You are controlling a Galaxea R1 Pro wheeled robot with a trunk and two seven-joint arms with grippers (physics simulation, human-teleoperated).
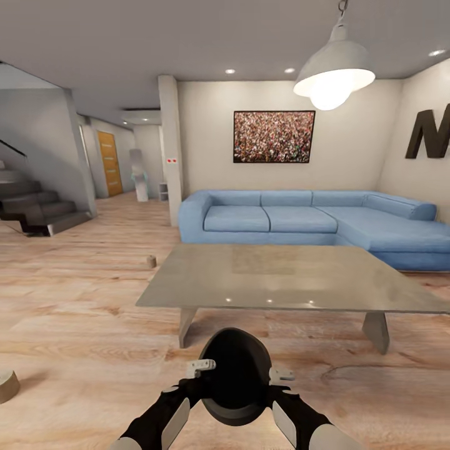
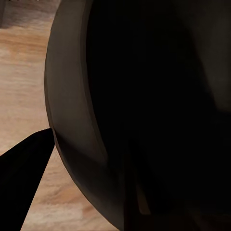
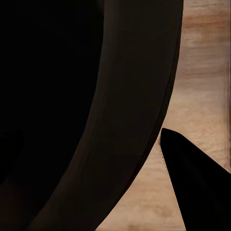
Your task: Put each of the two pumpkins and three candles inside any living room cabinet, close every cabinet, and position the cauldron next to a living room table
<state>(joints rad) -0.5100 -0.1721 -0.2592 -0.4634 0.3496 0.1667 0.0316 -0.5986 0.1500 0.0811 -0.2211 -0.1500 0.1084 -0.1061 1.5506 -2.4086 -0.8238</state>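
Two grippers clamp the cauldron by its rim, the left gripper and right gripper on opposite sides. Just beyond them stands the table. A candle sits farther off, left. Wall letter "N" shows.

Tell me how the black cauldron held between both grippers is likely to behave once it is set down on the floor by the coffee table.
The cauldron looks rigid, so it probably won't flex. Its rounded body, held tilted with the mouth facing the camera, could rock or roll if released at that angle. The left gripper and right gripper sit on opposite sides of it, suggesting it is bulky for one.
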